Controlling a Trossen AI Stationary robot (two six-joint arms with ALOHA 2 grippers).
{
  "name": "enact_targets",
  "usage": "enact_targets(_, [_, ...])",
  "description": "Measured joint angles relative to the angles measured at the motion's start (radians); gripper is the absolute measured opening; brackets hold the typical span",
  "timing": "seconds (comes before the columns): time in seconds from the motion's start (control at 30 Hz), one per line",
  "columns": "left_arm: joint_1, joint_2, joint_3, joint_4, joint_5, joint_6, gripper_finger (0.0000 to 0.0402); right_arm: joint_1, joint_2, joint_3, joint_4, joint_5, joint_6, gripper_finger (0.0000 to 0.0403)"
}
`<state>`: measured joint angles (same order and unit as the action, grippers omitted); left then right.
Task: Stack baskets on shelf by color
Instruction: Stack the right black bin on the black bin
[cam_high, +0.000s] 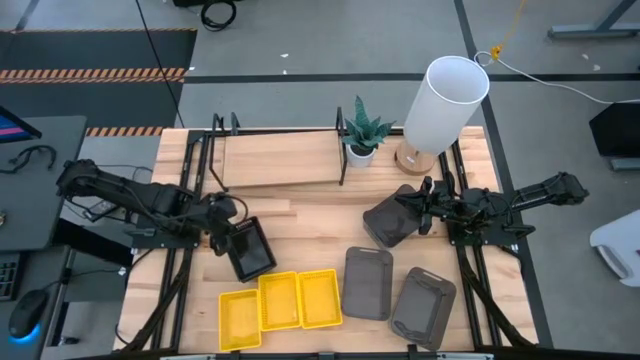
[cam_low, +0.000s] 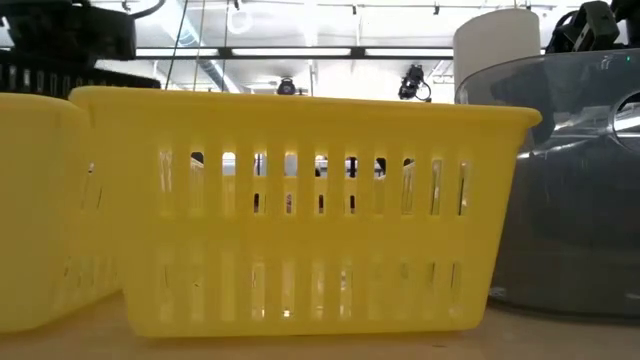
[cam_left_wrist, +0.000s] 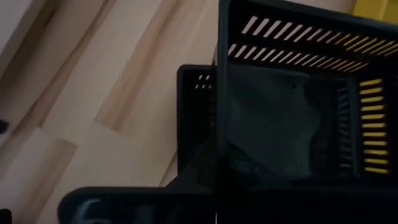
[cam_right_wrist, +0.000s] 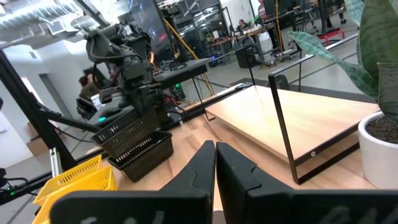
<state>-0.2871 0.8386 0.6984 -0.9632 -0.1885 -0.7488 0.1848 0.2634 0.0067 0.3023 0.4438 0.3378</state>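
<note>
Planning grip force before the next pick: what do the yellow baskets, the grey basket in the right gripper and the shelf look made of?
Yellow baskets: moulded plastic by the look, thin slotted walls that light passes through. Grey basket at the right gripper: probably plastic too, smooth with rounded corners and a faint sheen. Shelf: pale wood-look board, visible grain, in thin black rails, likely metal.

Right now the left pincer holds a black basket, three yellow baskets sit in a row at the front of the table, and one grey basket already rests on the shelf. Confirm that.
Not quite. The left pincer does hold a black basket, and the three yellow baskets do sit in a row at the front. But the high view shows the shelf bare: no grey basket rests on it.
</note>
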Motion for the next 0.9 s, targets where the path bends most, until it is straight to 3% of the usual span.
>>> enact_targets(0.63, [0.000,-0.004,-0.132,0.088,0.002,-0.027,0.0005,0.000,0.000,0.000,0.000,0.000,0.000,0.0019])
enact_targets(0.9, [0.000,-0.003,-0.239,0.215,0.039,-0.056,0.0011,0.000,0.000,0.000,0.000,0.000,0.000,0.0019])
